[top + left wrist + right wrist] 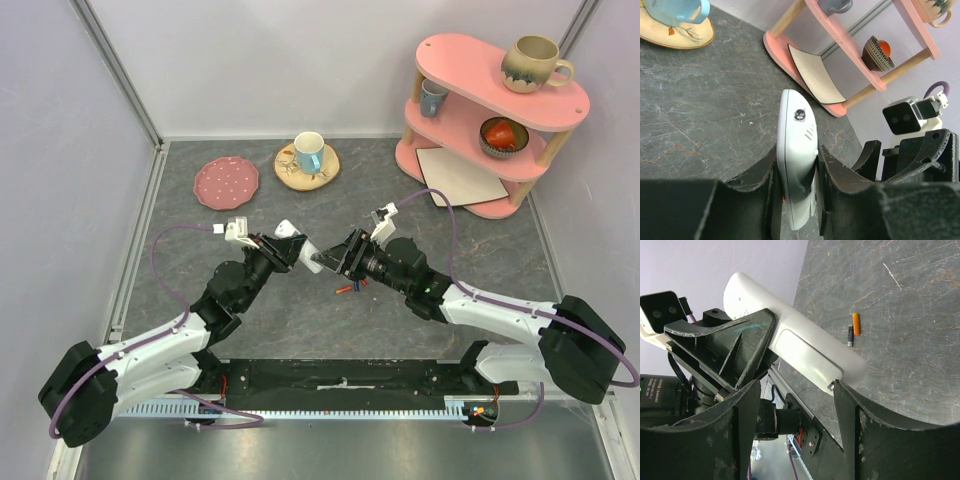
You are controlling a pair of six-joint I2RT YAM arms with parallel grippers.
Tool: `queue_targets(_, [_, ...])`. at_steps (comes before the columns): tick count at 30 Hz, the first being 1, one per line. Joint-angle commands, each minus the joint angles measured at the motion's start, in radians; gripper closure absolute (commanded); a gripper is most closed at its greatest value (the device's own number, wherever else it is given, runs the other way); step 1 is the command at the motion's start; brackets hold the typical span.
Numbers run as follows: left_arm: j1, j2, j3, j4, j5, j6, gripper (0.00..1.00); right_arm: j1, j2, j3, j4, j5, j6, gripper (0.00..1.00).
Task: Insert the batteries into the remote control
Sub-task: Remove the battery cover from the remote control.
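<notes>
Three batteries (pixel 855 326), two orange, one dark, lie on the table (pixel 912 310) below. My left gripper (pixel 797 165) clamps the remote control (pixel 795 132) edgewise, raised mid-table, presenting what seems its rear cover (pixel 805 357) to my right gripper (pixel 795 390), whose spread jaws flank that end, grasping nothing.

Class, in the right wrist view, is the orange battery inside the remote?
No, the orange battery lies on the table, away from the remote control.
</notes>
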Motion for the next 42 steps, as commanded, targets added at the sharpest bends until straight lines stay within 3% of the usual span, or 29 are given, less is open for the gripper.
queue_targets(1, [-0.009,-0.01,0.039,-0.035,0.014,0.003,0.98,0.001,-0.035,0.019,0.048,0.014,-0.005,0.33])
queue_targets(42, [-0.007,-0.038,0.047,-0.083,0.046,-0.049,0.98,0.001,-0.029,-0.004,0.019,0.025,-0.026,0.33])
